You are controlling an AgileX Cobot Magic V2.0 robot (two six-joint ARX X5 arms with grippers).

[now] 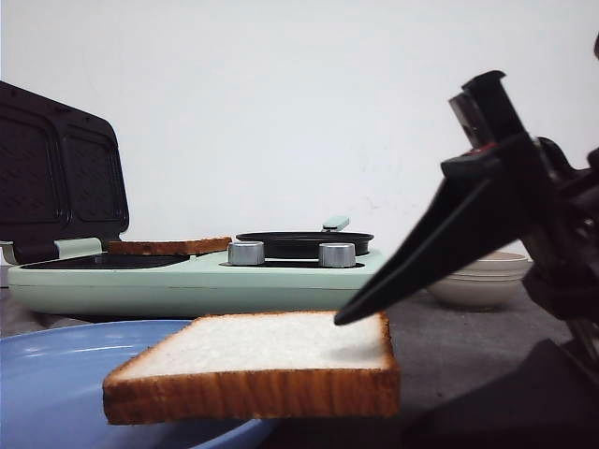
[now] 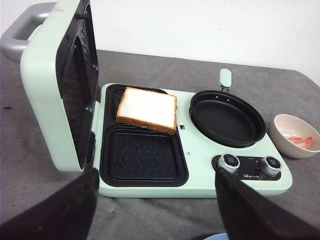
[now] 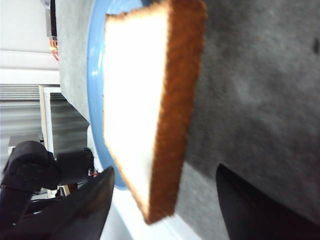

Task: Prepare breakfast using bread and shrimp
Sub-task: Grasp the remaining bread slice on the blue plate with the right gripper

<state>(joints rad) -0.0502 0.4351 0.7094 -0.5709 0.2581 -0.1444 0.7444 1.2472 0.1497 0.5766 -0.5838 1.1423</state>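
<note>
Right pincer (image 1: pixel 360 309) reaches its dark finger onto the near bread slice (image 1: pixel 267 360), which hangs partly over the blue plate (image 1: pixel 56 374); the right wrist view shows the fingers spread wide either side of that slice, gripping nothing. Left pincer (image 2: pixel 155 210) also stands wide apart and empty. The left wrist view shows the second bread slice (image 2: pixel 147 109) lying in the far well of the open mint sandwich maker (image 2: pixel 150 192), the black pan (image 2: pixel 227 120) beside it bare, and shrimp (image 2: pixel 300 140) in the pale bowl (image 2: pixel 285 125) on the grey surface (image 2: pixel 30 165).
</note>
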